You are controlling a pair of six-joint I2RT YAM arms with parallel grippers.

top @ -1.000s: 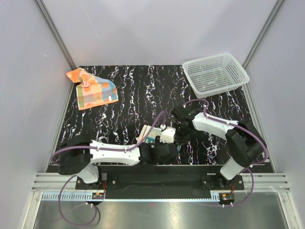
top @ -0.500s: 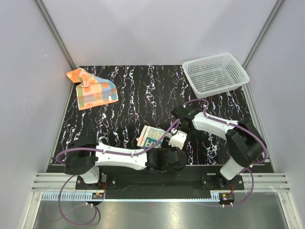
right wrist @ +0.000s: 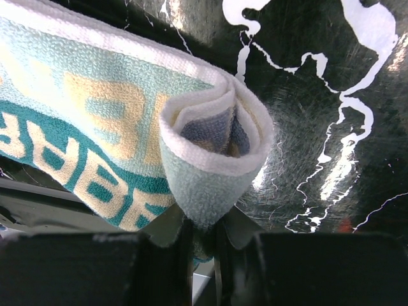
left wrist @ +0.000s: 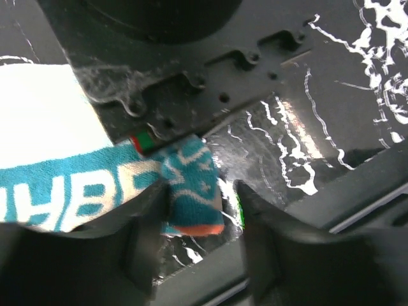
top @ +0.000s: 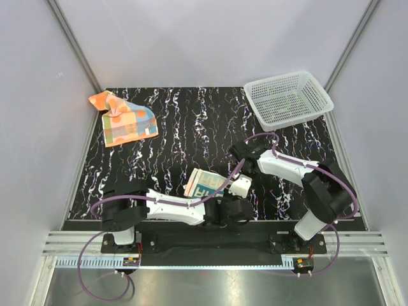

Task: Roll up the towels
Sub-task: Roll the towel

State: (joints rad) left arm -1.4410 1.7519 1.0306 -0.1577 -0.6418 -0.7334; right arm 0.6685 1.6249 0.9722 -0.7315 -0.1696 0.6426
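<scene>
Cream terry cloth, folded flat: the cream towel [top: 203, 183] lay near the front edge of the table [top: 178, 127], between my two arms. It carried cream letters on teal, and I could read only "RA". Its long axis ran left to right. My right claw [right wrist: 203, 255] pinched the folded end. My left claw [left wrist: 197, 248] stood half wide around one corner.

I see the RABBIT towel [top: 205, 183] front-middle on the surface [top: 185, 127], patched towel [top: 123, 118] far left corner, mesh basket [top: 288, 97] far right corner.

cream-teal towel [top: 205, 183], orange towel [top: 124, 121], seemingly patchwork
</scene>
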